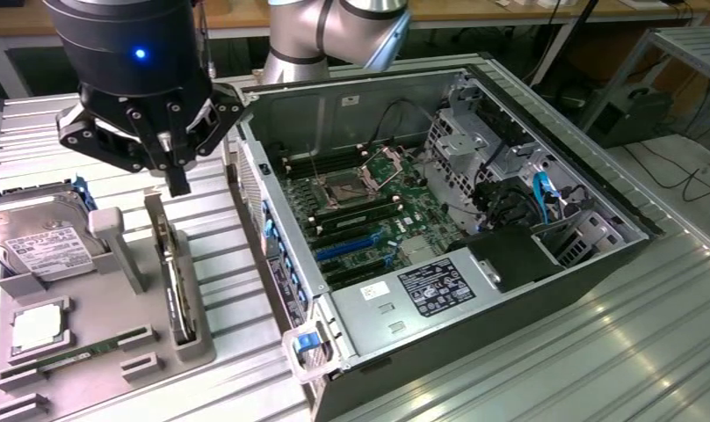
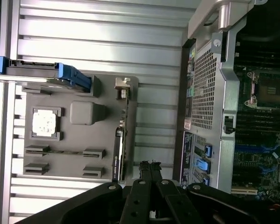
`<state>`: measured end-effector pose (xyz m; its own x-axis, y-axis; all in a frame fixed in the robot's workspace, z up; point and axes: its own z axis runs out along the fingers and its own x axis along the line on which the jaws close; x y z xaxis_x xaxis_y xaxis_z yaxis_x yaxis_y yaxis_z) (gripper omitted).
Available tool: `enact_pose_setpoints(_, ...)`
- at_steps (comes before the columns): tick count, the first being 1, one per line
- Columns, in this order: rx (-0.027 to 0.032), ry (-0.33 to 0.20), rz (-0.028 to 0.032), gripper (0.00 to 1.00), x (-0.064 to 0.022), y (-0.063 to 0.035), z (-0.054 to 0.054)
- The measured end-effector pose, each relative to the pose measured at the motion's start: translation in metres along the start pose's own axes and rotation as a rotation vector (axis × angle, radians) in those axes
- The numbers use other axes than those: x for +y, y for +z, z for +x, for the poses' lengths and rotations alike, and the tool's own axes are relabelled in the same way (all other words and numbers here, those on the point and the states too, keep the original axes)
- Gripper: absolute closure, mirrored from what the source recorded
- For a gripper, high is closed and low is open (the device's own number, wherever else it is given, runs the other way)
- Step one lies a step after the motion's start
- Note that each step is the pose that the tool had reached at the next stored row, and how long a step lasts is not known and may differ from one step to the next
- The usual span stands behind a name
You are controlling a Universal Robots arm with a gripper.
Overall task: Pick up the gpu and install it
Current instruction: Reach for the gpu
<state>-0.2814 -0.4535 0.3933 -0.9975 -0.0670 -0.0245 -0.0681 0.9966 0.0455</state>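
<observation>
The gpu [image 1: 171, 264], a slim dark card with a silvery metal edge, is standing on its long edge in a slot of the grey moulded holder [image 1: 203, 352]. The holder is lying on the ribbed metal table [image 1: 590, 352], at the exterior view's left. Only the card's thin upper edge is showing, so its cooler face is hard to make out. In the wrist view the gpu [image 2: 120, 154] is appearing as a narrow dark strip. The black gripper [image 1: 177, 185] is hovering well above the table, to the right of the card, its fingers [image 2: 144, 170] pressed together and gripping nothing. Left of the card, a silver hard drive [image 1: 45, 251] with a white label is being partly cut off by the picture's edge, and a thin green memory stick [image 1: 80, 356] is lying nearer. To the right, the open grey computer case [image 1: 320, 114] is exposing its green motherboard [image 1: 379, 220].
</observation>
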Motion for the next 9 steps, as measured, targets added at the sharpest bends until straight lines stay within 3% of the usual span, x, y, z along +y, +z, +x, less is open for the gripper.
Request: enact_pose_setpoints(9,0.0000,0.000,0.0000,0.89,-0.0020,-0.0005,0.015)
